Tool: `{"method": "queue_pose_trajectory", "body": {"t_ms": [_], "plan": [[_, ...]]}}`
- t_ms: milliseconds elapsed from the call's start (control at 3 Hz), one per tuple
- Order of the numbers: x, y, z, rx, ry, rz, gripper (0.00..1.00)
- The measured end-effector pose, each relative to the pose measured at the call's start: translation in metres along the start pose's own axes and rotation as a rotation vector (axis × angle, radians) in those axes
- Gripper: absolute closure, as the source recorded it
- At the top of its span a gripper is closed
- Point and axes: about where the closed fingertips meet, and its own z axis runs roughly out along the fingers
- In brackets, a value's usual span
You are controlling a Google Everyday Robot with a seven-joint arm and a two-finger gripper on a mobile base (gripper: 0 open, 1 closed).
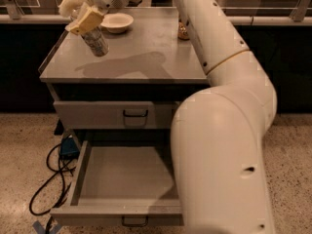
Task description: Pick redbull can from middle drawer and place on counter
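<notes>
The redbull can [97, 43], a slim silver-grey cylinder, hangs tilted over the left rear part of the counter [146, 62], its top end clamped in the gripper [87, 22] and its lower end leaning toward the camera. The cream-coloured fingers [84, 21] close on the can from either side. The can's base hangs well clear of the grey surface. A dark shadow spreads across the counter to the right of the can.

Just behind the gripper, a shallow pale bowl [117, 22] rests near the counter's back edge. A brown can [183, 31] stands at the far right, partly hidden behind the arm [219, 130], whose broad white casing fills the right foreground and curves up and across to the gripper.

Below the counter, the top drawer [97, 115] is closed, its dark loop handle at the centre. Under it, the middle drawer [122, 172] stands pulled out, its smooth grey floor in plain view. A black cable [46, 189] loops over the speckled floor [24, 145] to the cabinet's left.
</notes>
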Motion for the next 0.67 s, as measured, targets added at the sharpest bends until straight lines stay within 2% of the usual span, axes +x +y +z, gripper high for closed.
{"method": "queue_pose_trajectory", "body": {"t_ms": [333, 667], "plan": [[0.007, -0.041, -0.015, 0.121, -0.054, -0.032, 1.0], [0.013, -0.087, -0.078, 0.367, -0.102, -0.073, 1.0]]}}
